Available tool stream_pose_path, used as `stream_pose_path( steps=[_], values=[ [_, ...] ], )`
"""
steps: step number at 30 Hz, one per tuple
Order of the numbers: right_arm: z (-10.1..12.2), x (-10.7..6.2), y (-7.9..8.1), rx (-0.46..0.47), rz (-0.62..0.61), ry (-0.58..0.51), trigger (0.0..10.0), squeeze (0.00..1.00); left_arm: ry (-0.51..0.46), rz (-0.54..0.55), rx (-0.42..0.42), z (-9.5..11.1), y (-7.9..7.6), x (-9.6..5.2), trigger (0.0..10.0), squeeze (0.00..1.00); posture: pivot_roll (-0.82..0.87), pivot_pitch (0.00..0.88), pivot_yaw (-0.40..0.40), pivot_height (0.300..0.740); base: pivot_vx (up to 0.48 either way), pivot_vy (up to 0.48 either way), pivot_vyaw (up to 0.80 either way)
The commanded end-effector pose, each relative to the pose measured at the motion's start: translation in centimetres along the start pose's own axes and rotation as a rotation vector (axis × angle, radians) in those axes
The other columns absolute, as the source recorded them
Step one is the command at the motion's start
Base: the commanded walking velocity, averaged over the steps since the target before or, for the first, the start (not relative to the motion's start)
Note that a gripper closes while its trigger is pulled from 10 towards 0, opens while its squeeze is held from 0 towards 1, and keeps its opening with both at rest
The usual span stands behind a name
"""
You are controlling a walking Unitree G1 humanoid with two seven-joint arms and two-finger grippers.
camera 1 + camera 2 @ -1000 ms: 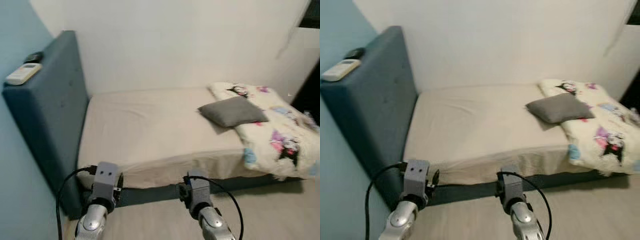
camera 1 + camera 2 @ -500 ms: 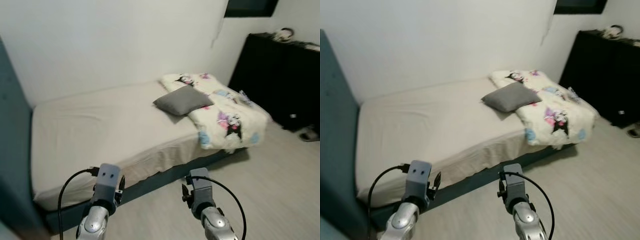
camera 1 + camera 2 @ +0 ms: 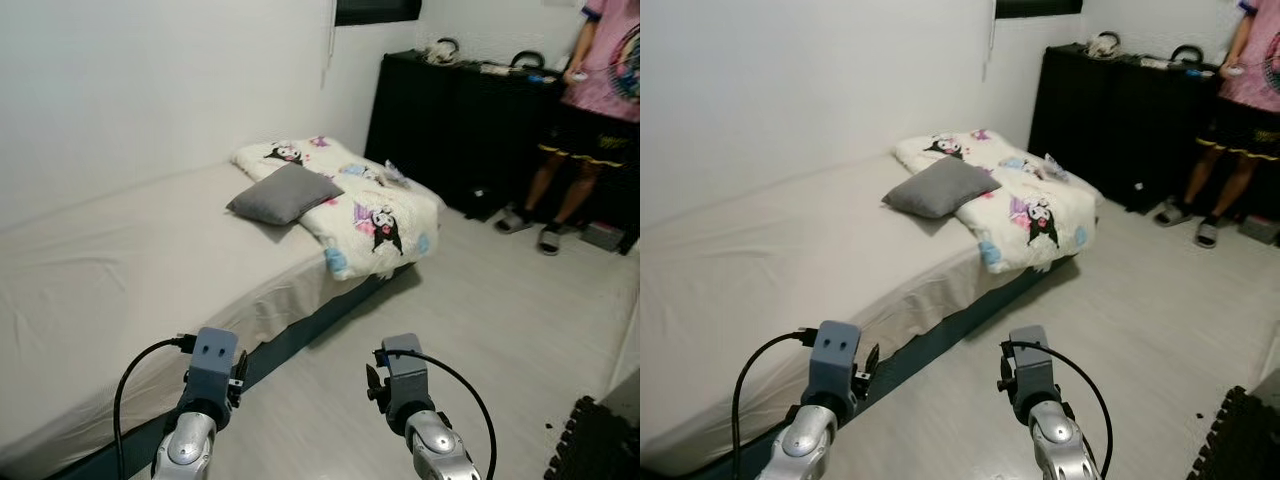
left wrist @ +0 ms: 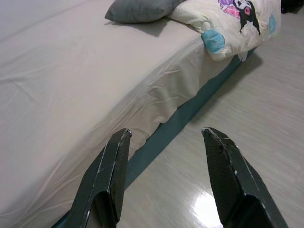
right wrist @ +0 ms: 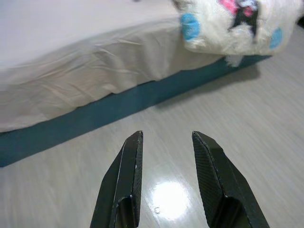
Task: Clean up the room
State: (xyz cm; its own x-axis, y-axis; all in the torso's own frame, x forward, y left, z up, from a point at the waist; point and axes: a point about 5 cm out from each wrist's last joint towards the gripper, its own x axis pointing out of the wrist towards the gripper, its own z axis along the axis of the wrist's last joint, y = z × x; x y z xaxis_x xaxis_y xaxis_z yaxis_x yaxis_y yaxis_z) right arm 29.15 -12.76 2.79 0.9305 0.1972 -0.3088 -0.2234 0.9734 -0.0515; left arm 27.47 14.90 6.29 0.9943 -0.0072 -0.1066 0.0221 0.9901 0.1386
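Note:
A bed (image 3: 120, 270) with a beige sheet lies along the white wall on my left. On it rest a grey pillow (image 3: 283, 193) and a folded white blanket with cartoon prints (image 3: 372, 213), which hangs over the bed's edge. My left gripper (image 4: 164, 142) is open and empty above the floor beside the bed's teal base (image 4: 175, 126). My right gripper (image 5: 165, 142) is open and empty too, over bare floor near the blanket's hanging end (image 5: 228, 28). Both arms (image 3: 200, 400) are held low in front of me.
A tall black cabinet (image 3: 460, 130) stands at the far wall with small items on top. A person (image 3: 590, 110) in a pink shirt stands beside it on the right. A dark mat (image 3: 600, 445) lies at the lower right. Pale wood floor (image 3: 480, 300) stretches ahead.
The camera has swung to the right: the blue headboard left the picture, and the black cabinet and the person came into view. The arms keep the same pose.

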Motion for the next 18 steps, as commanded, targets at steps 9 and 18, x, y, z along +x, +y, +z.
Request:
stream_pose_path(
  steps=[9, 18],
  values=[
    [-0.16, -0.13, 0.59, -0.01, 0.026, 0.0, 10.0, 0.0, -0.016, -0.006, -0.024, 0.03, -0.04, -0.33, 10.0, 0.0, -0.01, 0.061, -0.049, 0.735, 0.0, 0.0, 0.0],
    [-0.18, -0.12, 0.61, -0.008, 0.034, 0.004, 10.0, 0.0, -0.018, -0.005, -0.031, 0.18, 0.08, -0.23, 10.0, 0.0, -0.01, 0.057, -0.052, 0.735, 0.0, 0.0, 0.0]
  ],
)
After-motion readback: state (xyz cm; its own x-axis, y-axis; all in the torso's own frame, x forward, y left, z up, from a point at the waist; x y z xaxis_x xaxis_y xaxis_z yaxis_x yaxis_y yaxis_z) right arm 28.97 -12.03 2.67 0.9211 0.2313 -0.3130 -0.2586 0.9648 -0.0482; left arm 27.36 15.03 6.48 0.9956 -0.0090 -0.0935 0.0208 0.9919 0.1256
